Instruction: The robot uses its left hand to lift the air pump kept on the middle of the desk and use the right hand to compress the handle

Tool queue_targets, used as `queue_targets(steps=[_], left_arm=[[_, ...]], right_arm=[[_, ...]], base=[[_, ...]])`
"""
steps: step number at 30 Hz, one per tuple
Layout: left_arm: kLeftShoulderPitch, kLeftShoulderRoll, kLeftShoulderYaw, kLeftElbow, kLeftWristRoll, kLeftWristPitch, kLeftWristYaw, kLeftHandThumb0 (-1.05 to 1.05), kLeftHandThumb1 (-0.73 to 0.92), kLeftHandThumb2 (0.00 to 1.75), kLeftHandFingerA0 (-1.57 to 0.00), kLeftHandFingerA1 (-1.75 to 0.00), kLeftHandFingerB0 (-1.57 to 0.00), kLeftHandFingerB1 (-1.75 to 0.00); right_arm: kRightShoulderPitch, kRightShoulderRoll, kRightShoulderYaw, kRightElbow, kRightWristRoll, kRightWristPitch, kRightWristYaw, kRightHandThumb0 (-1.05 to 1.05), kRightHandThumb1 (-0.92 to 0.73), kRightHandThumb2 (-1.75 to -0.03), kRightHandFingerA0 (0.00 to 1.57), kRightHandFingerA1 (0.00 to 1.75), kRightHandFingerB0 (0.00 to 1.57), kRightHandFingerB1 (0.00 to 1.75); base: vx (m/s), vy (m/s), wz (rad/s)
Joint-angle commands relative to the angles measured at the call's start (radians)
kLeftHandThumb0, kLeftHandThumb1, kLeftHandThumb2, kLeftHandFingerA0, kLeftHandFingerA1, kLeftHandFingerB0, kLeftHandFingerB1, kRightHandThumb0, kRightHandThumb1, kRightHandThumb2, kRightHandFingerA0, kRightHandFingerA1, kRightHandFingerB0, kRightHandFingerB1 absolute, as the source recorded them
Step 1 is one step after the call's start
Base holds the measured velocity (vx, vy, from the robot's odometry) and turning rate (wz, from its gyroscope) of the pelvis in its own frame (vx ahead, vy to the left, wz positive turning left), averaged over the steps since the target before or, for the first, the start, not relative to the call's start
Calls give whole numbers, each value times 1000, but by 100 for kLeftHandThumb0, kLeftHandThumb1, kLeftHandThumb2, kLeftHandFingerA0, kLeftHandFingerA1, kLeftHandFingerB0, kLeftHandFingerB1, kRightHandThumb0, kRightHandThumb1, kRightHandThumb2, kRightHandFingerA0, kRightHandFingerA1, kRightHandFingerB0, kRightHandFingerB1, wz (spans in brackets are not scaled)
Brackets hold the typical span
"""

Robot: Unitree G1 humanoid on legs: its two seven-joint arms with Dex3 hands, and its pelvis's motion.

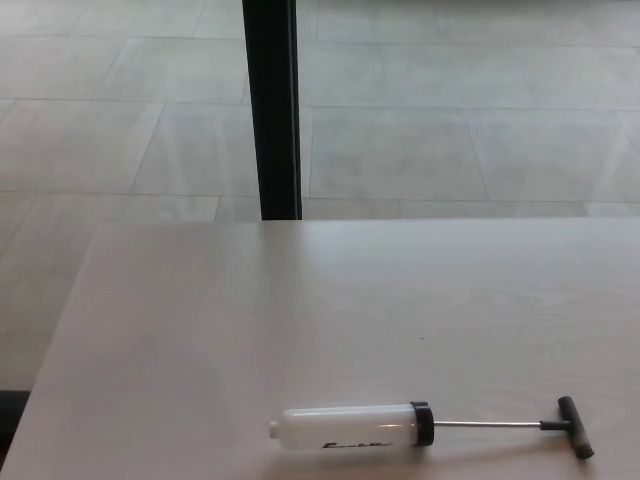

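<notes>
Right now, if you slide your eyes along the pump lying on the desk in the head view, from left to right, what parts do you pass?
White pump cylinder → black cap → thin metal rod → black T-handle.

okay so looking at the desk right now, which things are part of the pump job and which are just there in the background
Part of the job:
- air pump, lying on its side on the desk
- its T-handle, with the rod pulled out, pointing to picture right
- desk

Just there:
- black post behind the desk
- tiled floor

Neither robot hand is in view.
</notes>
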Motion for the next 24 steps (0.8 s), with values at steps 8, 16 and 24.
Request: queue_targets(steps=[8, 16, 24], left_arm=[[-123, 212, 342, 25, -273, -94, -22, -58, 72, 61, -40, -73, -45, -52], [-371, 182, 197, -463, -184, -120, -15, -61, 62, 97, -37, -58, -34, -53], [-427, -47, -145, -1077, -42, -108, 30, -65, 79, 63, -42, -50, -41, -42]], right_arm=[[-168, -257, -429, 39, 347, -68, 3, -78, -76, -110, 22, 57, 7, 44], [-365, -280, -325, -228, 241, -145, 6, -80, -92, -75, 31, 54, 19, 37], [-372, -179, -120, -497, 147, -209, 108, -97, -76, -108, 12, 78, 3, 57]], base=[[0, 0, 0], [0, 0, 0], [0, 0, 0]])
